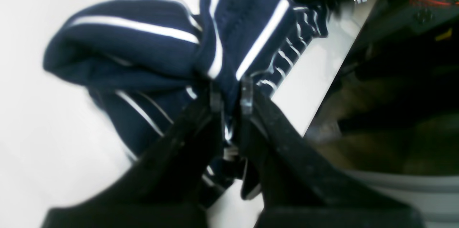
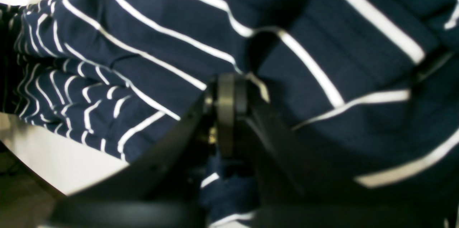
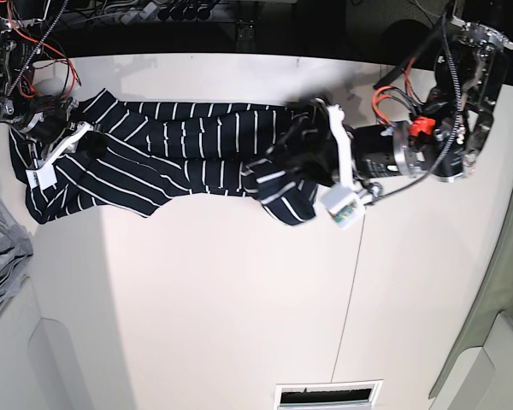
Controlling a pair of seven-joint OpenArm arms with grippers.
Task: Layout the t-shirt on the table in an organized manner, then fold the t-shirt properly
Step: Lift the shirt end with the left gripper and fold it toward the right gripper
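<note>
The navy white-striped t-shirt [image 3: 188, 145] lies stretched in a crumpled band across the far part of the white table [image 3: 239, 290]. My left gripper [image 1: 231, 95] is at the shirt's right end in the base view [image 3: 301, 128], shut on a bunched fold of the t-shirt [image 1: 229, 34], which is lifted off the table [image 1: 28, 113]. My right gripper [image 2: 229, 91] is at the shirt's left end in the base view [image 3: 87, 141]. Its jaws are pressed together with the t-shirt's fabric [image 2: 150, 41] pinched at the tips.
A plain grey cloth [image 3: 0, 256] lies at the table's left edge. A thin dark seam [image 3: 352, 290] runs across the tabletop on the right. Cables and electronics [image 3: 34, 77] sit at the back left corner. The table's edge [image 1: 333, 74] is close beside the right gripper.
</note>
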